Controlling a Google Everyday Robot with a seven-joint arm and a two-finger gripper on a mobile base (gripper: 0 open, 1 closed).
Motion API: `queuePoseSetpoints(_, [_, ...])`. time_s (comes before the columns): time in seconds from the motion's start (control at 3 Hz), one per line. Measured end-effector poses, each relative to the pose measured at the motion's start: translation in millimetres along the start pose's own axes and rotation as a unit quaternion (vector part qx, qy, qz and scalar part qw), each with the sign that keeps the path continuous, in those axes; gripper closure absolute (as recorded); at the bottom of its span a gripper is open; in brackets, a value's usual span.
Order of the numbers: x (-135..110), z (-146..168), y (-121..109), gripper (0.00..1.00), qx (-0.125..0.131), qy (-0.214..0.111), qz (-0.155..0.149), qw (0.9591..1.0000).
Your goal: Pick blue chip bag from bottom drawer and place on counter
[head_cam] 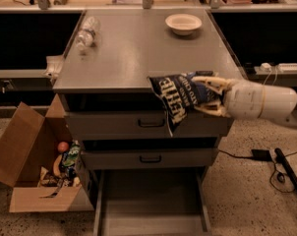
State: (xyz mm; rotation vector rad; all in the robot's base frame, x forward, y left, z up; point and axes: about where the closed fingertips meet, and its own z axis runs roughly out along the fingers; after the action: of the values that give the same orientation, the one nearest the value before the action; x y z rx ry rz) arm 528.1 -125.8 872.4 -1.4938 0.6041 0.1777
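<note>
My gripper (207, 96) is shut on the blue chip bag (179, 98), a crinkly dark-blue foil bag with white lettering. I hold it in the air at the level of the counter's front edge, right of centre, with its lower end hanging in front of the top drawer. The counter (133, 53) is the flat grey cabinet top behind the bag. The bottom drawer (151, 205) is pulled out below, and its grey floor shows nothing in it.
A white bowl (183, 23) sits at the counter's back right and a clear plastic bottle (86, 33) lies at its back left. An open cardboard box (35, 166) with small items stands on the floor to the left. Cables (279, 166) lie on the floor at right.
</note>
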Motion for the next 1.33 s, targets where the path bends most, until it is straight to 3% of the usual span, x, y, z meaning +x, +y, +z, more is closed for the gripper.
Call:
queuePoseSetpoints(0.33, [14.1, -7.1, -61.0, 1.0, 0.004, 0.019, -0.021, 0.9996])
queuePoseSetpoints(1.0, [16.1, -5.3, -69.2, 1.0, 0.012, 0.02, -0.005, 0.9997])
queuePoseSetpoints(1.33, [30.7, 6.8, -91.6, 1.0, 0.02, 0.015, 0.033, 0.9992])
